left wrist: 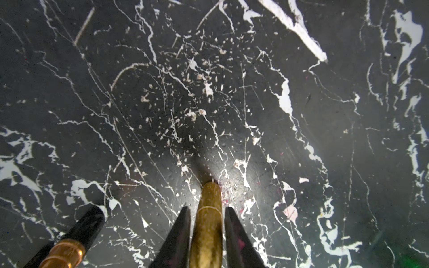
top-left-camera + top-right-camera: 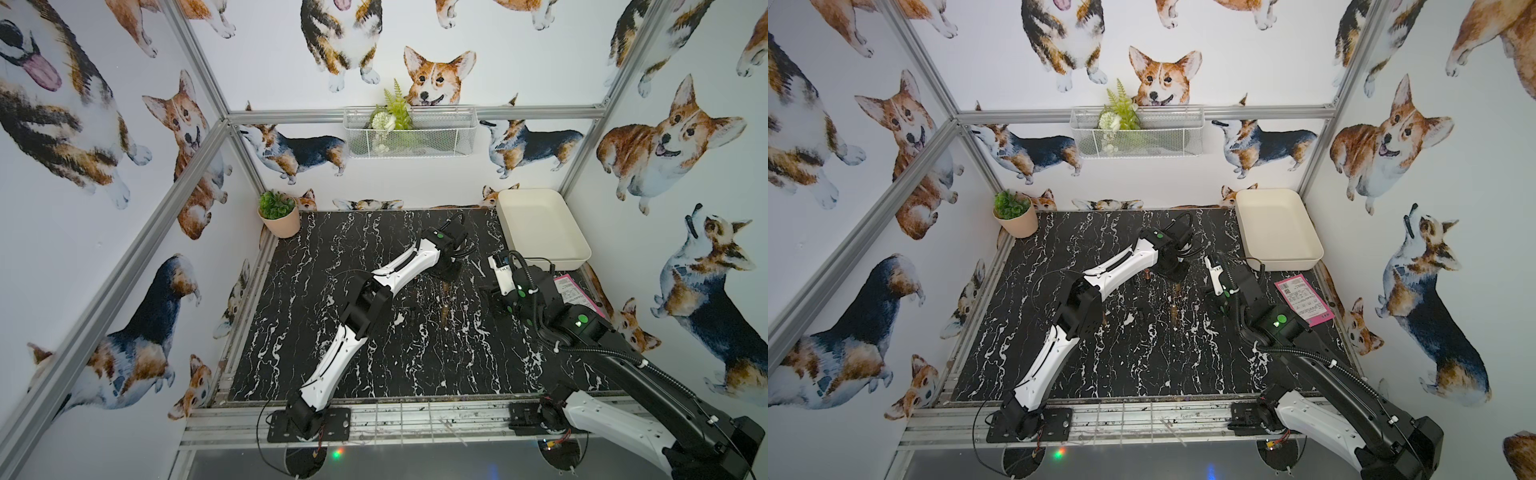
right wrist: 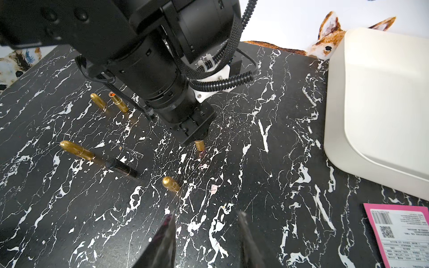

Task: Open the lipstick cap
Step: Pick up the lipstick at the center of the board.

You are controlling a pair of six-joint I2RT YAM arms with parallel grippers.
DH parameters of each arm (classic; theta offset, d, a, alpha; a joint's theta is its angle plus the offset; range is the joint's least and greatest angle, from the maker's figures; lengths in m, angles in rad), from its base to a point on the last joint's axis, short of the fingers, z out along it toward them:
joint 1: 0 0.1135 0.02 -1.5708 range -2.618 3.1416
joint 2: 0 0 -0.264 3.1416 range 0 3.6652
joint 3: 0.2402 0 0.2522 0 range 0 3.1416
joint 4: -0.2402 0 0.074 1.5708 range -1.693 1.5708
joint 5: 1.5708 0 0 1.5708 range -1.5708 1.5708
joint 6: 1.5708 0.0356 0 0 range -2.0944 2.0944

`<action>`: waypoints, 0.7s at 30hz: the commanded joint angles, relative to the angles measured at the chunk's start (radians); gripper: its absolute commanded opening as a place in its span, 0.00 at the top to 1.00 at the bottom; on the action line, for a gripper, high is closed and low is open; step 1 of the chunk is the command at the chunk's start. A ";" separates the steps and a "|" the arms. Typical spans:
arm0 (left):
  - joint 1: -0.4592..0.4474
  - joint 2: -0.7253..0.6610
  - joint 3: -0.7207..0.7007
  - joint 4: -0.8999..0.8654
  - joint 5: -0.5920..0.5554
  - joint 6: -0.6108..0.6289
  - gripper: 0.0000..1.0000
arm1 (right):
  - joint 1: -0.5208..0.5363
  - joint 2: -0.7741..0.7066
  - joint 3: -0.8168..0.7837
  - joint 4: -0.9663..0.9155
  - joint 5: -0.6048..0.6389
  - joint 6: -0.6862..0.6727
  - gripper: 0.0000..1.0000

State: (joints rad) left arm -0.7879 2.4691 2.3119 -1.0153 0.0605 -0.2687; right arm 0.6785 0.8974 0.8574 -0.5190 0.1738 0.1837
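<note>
Lipstick (image 1: 207,232) pinched upright between jaws of left gripper (image 1: 207,208); right gripper (image 3: 206,217) near, spread, holding nothing.

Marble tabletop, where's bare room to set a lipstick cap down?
Bare: the near tabletop between the arm bases, and the far-left patch by the potted plant. Crowded: the middle, gold lipsticks around the left gripper.

In both top views the left arm (image 2: 415,257) covers its own fingers (image 1: 176,236), and the loose lipsticks (image 2: 444,312) are too small to make out. The gold lipstick (image 1: 207,222) between those fingers runs off the picture's edge, and whether they pinch it I cannot tell. The pink label (image 3: 404,234) is cut off too.
</note>
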 commanded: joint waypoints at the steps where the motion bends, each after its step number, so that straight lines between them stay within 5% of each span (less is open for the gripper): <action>1: -0.001 -0.005 0.003 -0.020 -0.008 0.004 0.75 | 0.000 0.001 0.007 0.032 -0.002 -0.006 0.54; 5: -0.001 -0.011 -0.002 -0.029 -0.009 0.006 0.83 | 0.000 0.003 0.004 0.034 -0.005 -0.007 0.54; 21: 0.012 -0.079 0.004 -0.074 0.034 0.016 0.88 | 0.000 0.004 -0.011 0.042 -0.008 -0.006 0.54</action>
State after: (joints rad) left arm -0.7856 2.4229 2.2993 -1.0378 0.0517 -0.2657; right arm 0.6785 0.9005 0.8513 -0.5049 0.1703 0.1814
